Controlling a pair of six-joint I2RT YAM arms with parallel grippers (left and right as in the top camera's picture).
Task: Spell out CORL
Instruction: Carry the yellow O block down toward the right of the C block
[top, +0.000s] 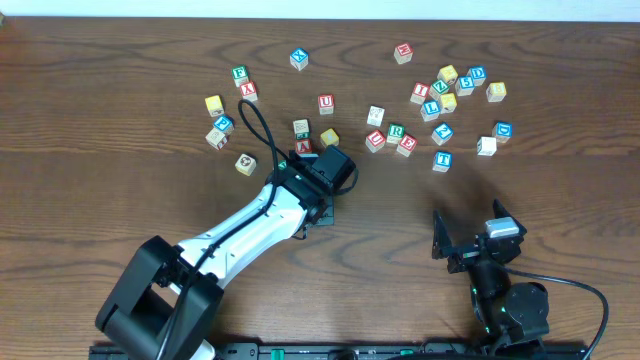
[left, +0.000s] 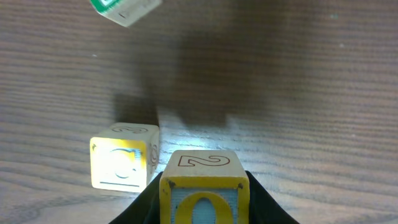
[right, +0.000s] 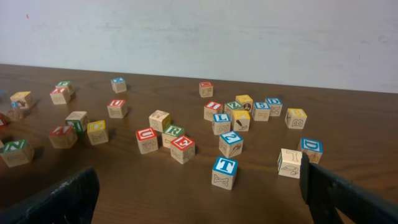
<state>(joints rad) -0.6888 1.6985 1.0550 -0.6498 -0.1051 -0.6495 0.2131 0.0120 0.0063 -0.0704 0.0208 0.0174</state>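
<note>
Over on the left of the table (top: 100, 120), a handful of loose cubes (top: 214, 105) lie scattered. The left arm stretches from the near edge toward the middle. Its left fingers (left: 266, 208) are closed against both sides of the O cube (left: 204, 190), which is yellow-framed with a 2 on its side face. I can't tell whether that cube is resting on the wood or lifted off it. Just left of it in the wrist view, with a sliver of gap, sits a yellow cube (left: 123, 158); its front is washed out and unreadable.

Further right, the R cube (top: 396, 132) stands in a small knot with two red-lettered cubes. Beyond it, the L cube (top: 431, 108) sits inside the tight cluster toward the far right. At the near right, the right fingers (right: 62, 199) are spread wide with nothing between them. They are well apart from the cubes, the closest being a blue T cube (right: 224, 172).
</note>
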